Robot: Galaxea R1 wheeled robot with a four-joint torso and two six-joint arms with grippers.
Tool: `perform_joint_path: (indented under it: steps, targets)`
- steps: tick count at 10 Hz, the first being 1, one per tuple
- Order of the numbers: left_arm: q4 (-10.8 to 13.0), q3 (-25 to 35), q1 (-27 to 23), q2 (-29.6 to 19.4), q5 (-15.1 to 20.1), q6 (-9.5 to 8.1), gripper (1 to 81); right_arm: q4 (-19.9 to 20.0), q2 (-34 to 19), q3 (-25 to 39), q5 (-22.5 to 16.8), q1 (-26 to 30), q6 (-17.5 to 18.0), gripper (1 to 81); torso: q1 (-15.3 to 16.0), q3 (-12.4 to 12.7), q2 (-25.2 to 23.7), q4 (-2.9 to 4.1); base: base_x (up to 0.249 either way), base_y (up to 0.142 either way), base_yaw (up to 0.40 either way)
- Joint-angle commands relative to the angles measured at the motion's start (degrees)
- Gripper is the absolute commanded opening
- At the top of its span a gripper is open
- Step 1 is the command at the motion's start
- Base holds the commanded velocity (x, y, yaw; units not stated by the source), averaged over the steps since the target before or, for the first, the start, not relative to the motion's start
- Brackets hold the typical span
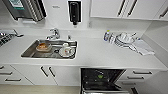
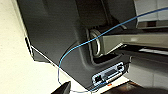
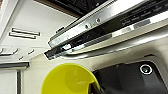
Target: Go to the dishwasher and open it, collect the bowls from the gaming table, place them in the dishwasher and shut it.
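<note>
The right claw [image 3: 93, 88] held a lime-green bowl [image 3: 68, 79] by its rim, a dark finger pinched against the bowl's edge in the right wrist view, with the bowl's hollow facing the camera. Just beyond the bowl ran the shiny metal edge of the open dishwasher door [image 3: 105, 32], and white cabinet fronts with bar handles stood farther back. The left wrist view took in the robot's own dark body [image 2: 57, 37] and a thin blue cable [image 2: 82, 45] crossing it above a pale floor [image 2: 15, 70]; I could not tell how the left claw stood. In the head view the dishwasher [image 1: 100, 80] sat at the lower middle of the frame, under the white counter [image 1: 100, 53], its door down and its dark racks showing, with another green bowl [image 1: 100, 76] lying inside. Left of centre lay the steel sink [image 1: 30, 52] holding plates and a cup, with the tap [image 1: 53, 33] behind it. At the upper right of the counter stood a stack of white dishes [image 1: 124, 38] beside a folded cloth [image 1: 142, 47].
</note>
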Motion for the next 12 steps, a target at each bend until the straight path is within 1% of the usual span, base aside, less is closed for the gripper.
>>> perform_joint_path:
  steps: [1, 2, 3, 4, 6, 7, 8, 9, 11, 12]
  targets:
    - [0.23, -0.47, 0.18, -0.38, 1.79, 0.54, 81.1, 6.10, -4.87, 6.36, -7.84, 14.19, 0.95, 1.0, 0.00, -2.78, 0.00, 0.00, 0.000, 0.000, 0.000]
    - [0.14, -0.47, 0.27, -0.30, 1.79, 0.54, 81.1, 7.49, -4.87, 6.19, -8.27, 16.73, 0.95, 1.0, 0.00, -4.11, 0.00, 0.00, 0.000, 0.000, 0.000]
    - [0.14, -0.47, 0.35, -0.21, 1.79, 0.54, 81.1, 8.64, -4.87, 6.27, -9.67, 19.29, 0.95, 1.0, 0.00, -4.39, 0.00, 0.00, 0.000, 0.000, 0.000]
    - [0.05, -0.47, 0.53, -0.21, 1.79, 0.54, 81.1, 9.70, -4.60, 6.10, -10.92, 21.84, 0.95, 1.0, 0.00, -3.11, 0.02, 0.00, 0.000, 0.000, 0.000]
    - [-0.12, -0.47, 0.79, -0.29, 1.88, 0.54, 81.1, 11.80, -2.25, 4.27, -12.06, 26.41, 0.95, 1.0, 0.02, -3.65, 0.04, 0.00, 0.000, 0.000, 0.000]
    - [-0.21, -0.47, 0.97, -0.21, 2.40, 0.45, 81.1, 12.59, 0.12, 1.90, -12.92, 28.25, 0.95, 1.0, 0.02, -3.63, 0.04, 0.00, 0.000, 0.000, 0.000]
    - [-0.21, -0.47, 0.97, -0.03, 3.54, 0.36, 81.1, 13.13, 2.41, -0.30, -14.76, 29.59, 0.95, 1.0, 0.02, -3.63, 0.04, 0.00, 0.000, 0.000, 0.000]
    - [-0.29, -0.47, 1.14, 0.32, 4.86, 0.01, 81.1, 13.13, 5.82, -3.27, -16.09, 30.55, 0.95, 1.0, 0.05, -3.63, 0.04, 0.00, 0.000, 0.000, 0.000]
    - [-0.30, -0.47, 1.49, 0.76, 5.13, -0.17, 81.1, 13.48, 11.30, -9.19, -16.90, 31.61, 0.95, 1.0, 0.05, -3.63, 0.04, 0.00, 0.000, 0.000, 0.000]
    - [-0.29, -0.47, 1.58, 1.11, 5.13, -0.17, 81.1, 13.48, 13.58, -11.64, -17.07, 31.78, 0.95, 81.1, 0.05, -3.65, 0.04, 0.00, 0.000, 0.000, 0.000]
